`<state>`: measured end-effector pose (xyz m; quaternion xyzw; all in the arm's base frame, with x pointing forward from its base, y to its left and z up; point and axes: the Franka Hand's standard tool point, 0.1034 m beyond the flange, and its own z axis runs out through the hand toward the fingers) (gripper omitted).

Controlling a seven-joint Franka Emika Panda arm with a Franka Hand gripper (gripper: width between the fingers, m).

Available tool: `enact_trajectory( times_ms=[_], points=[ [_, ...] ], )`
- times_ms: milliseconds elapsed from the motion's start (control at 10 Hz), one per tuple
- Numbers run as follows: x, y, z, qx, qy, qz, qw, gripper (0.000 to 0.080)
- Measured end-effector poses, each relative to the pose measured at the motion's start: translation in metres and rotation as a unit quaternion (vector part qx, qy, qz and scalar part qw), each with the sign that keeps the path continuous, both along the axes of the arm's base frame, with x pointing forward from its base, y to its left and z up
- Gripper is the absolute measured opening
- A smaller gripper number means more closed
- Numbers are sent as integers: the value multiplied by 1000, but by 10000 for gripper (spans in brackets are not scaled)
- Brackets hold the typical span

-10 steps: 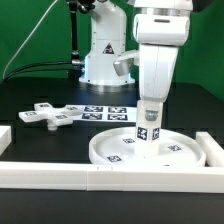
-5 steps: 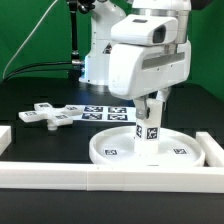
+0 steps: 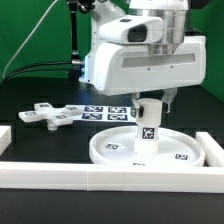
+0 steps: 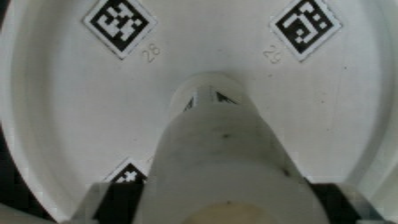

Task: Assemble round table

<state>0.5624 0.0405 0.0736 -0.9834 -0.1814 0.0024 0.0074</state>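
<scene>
The large round disc point(image 3: 150, 150) lies flat on the black table near the front rail. The short cylinder post point(image 3: 147, 128) stands upright at its middle. My gripper point(image 3: 149, 107) comes straight down over the post and is shut on its upper part. In the wrist view the post point(image 4: 222, 130) fills the middle, with the dark pads point(image 4: 125, 198) pressed against its two sides and the tagged disc point(image 4: 71, 120) around it; my gripper point(image 4: 228, 205) is at the post's top. The four-armed cross piece point(image 3: 48, 114) lies loose at the exterior view's left.
The marker board point(image 3: 104, 113) lies behind the disc. A long white rail point(image 3: 100, 178) runs along the front, with a side rail point(image 3: 214, 150) at the exterior view's right and a rail end point(image 3: 5, 134) at its left. The robot base point(image 3: 92, 60) stands behind.
My hand has turned about its vertical axis over the post, now showing its broad side to the exterior view. The post's tagged face has turned with it. The disc has turned with it too, and the cross piece has stayed put.
</scene>
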Motion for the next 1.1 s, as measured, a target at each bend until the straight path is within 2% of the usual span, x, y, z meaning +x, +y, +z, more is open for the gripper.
enact_trajectory(
  times_ms=[200, 400, 500, 700, 800, 1100],
  points=[
    [0, 0, 0, 0, 0, -20, 1000, 407],
    [-1, 0, 0, 0, 0, -18, 1000, 602],
    [-6, -4, 5, -1, 0, -11, 1000, 636],
    [-27, -24, 23, -6, -2, 1, 1000, 647],
    [-39, -29, 25, -7, -5, -4, 1000, 647],
    [-38, -28, 22, -7, -3, -2, 1000, 649]
  ],
)
